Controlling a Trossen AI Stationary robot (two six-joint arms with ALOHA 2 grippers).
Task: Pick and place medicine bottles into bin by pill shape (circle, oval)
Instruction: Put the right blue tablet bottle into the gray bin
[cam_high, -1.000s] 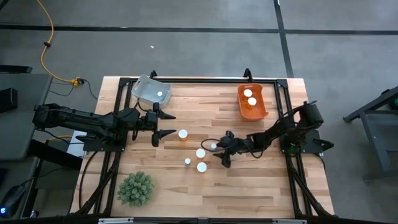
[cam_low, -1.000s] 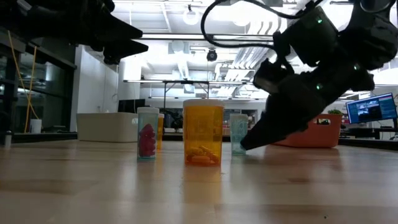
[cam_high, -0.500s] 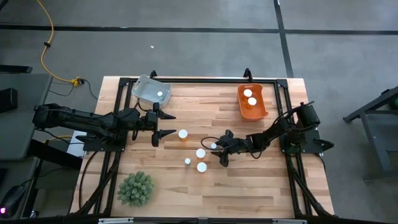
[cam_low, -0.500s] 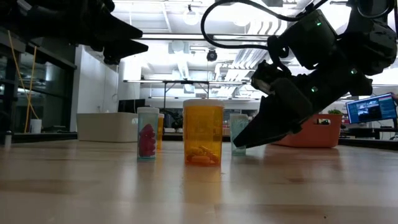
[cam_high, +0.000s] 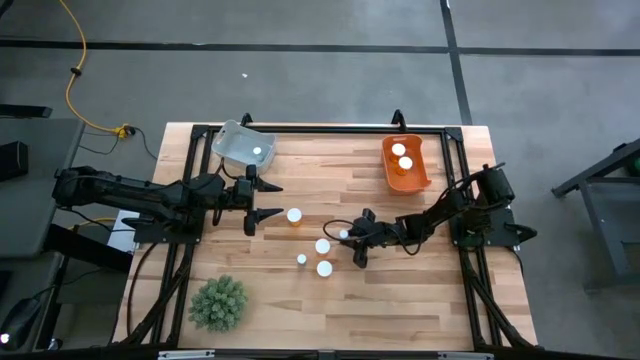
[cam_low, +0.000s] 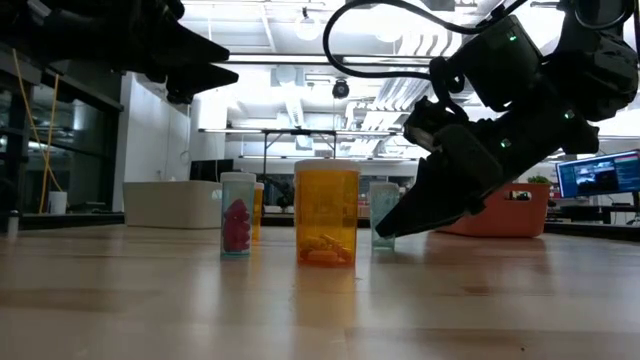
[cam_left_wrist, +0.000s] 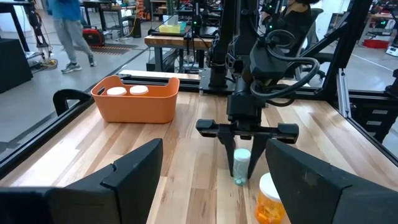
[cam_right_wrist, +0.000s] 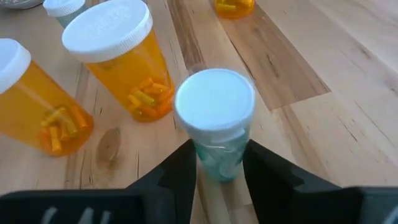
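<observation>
At the table's front edge, found a green plant ball (cam_high: 218, 303) near the left corner. Further in, counted four white-capped medicine bottles (cam_high: 323, 246) standing loose about the middle, none touching. Just beside them, saw the right gripper (cam_high: 350, 243) low over the wood, narrowed onto a small clear bottle (cam_right_wrist: 217, 124), with one finger pressed to each side under its white cap. Found that bottle upright, base on the table. Left of the group, noted the left gripper (cam_high: 278, 200) hovering clear of the surface, spread wide and holding nothing. At the far edge, spotted an orange bin (cam_high: 386, 165) on the right with two capped bottles inside, and a grey bin (cam_high: 228, 140) on the left with one.
</observation>
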